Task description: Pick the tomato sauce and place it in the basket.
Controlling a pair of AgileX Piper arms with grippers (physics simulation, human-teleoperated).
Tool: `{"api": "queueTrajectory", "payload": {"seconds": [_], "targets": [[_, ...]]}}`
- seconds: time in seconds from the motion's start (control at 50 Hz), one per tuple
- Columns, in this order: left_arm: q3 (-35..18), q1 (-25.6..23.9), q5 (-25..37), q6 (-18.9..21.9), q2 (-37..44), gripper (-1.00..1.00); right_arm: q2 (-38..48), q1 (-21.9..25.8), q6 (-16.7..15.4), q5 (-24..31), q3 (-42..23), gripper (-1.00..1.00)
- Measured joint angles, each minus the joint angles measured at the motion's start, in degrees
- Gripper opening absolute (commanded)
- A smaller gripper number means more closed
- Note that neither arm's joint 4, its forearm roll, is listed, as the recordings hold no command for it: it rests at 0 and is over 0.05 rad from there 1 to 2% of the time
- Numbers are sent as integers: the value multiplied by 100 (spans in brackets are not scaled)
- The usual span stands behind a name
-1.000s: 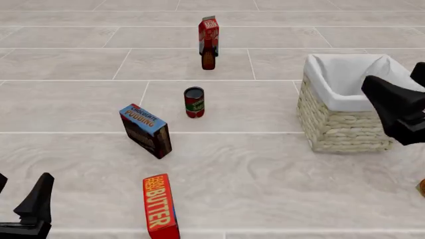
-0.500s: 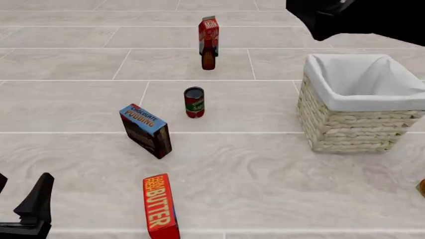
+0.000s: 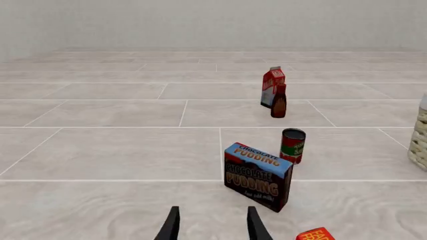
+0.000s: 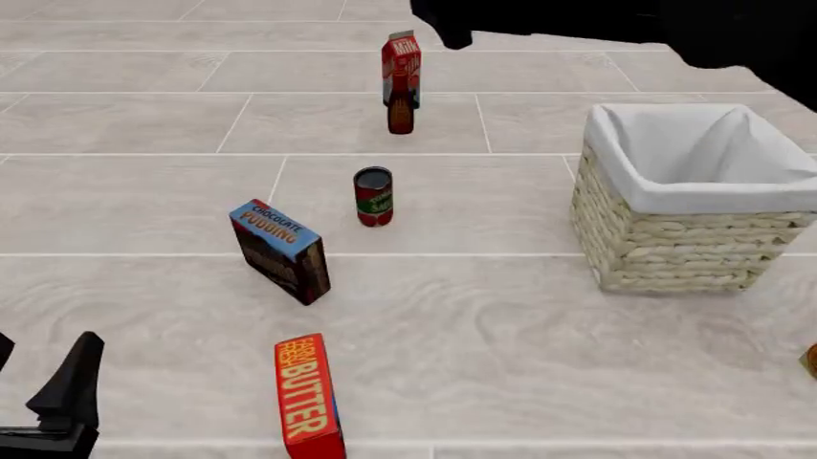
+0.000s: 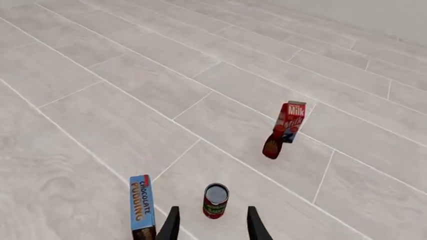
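Observation:
The tomato sauce point(image 4: 373, 196) is a small red and green can with a dark top. It stands upright mid-table, and also shows in the left wrist view point(image 3: 292, 145) and the right wrist view point(image 5: 215, 200). The basket point(image 4: 664, 251), straw wicker with a white liner, stands at the right; a sliver of it shows in the left wrist view point(image 3: 420, 142). My left gripper point(image 4: 38, 382) is open and empty at the near left corner, its fingers apart point(image 3: 212, 226). My right arm point(image 4: 638, 29) crosses the top of the front view. My right gripper point(image 5: 212, 225) is open, high above the can.
A chocolate pudding box point(image 4: 283, 251) stands near-left of the can. A butter box point(image 4: 309, 394) lies at the front edge. A red milk carton point(image 4: 401, 62) and a brown bottle point(image 4: 401, 113) stand behind the can. A small orange object point(image 4: 810, 360) sits at the right edge.
My right arm has risen from beside the basket and swung left across the top of the front view. The left arm and the objects have not moved.

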Motion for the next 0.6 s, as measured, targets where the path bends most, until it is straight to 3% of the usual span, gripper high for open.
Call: {"api": "queueTrajectory", "payload": {"seconds": [0.6], "targets": [[0,0,0,0,0,100,1549,-24,288,8,-989,100]]}}
